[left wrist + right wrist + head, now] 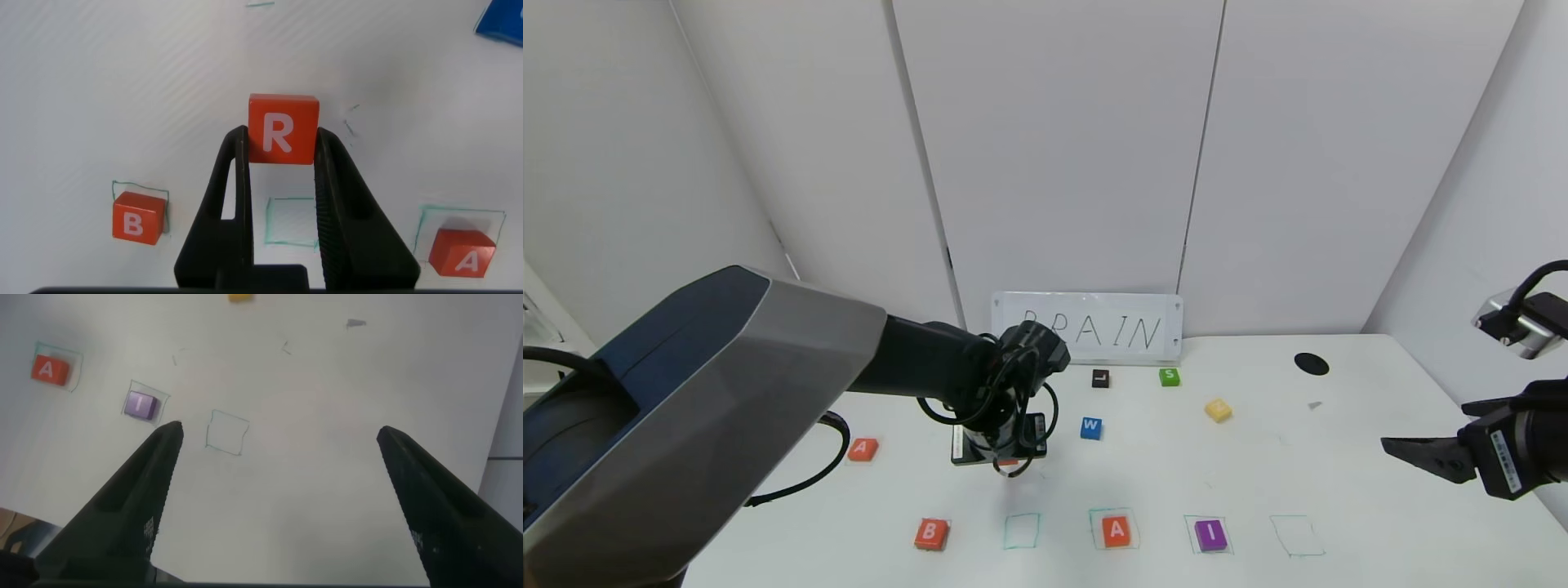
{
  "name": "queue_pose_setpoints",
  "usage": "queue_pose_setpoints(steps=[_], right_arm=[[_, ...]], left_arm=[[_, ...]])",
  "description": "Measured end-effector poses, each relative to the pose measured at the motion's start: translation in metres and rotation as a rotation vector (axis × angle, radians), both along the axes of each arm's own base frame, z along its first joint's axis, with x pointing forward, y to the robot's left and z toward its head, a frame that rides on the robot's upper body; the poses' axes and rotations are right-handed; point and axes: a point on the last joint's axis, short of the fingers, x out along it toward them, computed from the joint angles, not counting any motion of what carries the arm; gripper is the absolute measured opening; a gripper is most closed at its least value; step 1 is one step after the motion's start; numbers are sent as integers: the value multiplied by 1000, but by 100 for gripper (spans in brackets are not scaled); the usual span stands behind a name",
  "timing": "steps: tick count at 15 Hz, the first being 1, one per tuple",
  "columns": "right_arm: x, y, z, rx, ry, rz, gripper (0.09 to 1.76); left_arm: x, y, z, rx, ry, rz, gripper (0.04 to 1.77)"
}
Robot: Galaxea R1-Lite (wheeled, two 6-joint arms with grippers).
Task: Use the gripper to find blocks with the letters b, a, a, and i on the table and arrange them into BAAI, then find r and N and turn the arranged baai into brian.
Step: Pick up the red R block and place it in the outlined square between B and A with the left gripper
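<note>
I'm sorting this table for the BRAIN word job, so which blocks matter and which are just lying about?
For the job: R block, held in the shut left gripper; B block; A block in its square; spare A block; I block; yellow N block.

Lying about: blue W block; green S block; dark L block.

My left gripper (282,175) reaches out over the table (1339,490), pointing down, jaws clamped on r (283,128). My right gripper (278,498) hovers above the table's right edge, jaws spread wide, holding nothing
</note>
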Motion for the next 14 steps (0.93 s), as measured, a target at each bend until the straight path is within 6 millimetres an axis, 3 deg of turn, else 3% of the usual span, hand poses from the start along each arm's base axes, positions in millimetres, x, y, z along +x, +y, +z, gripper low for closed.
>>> queue_pose_setpoints(steps=[7, 14], right_arm=[[1, 0, -1, 0, 6, 1, 171], [1, 0, -1, -1, 7, 1, 171]], left_arm=[[-41, -13, -9, 0, 6, -74, 50], [-58, -16, -28, -18, 12, -74, 50]])
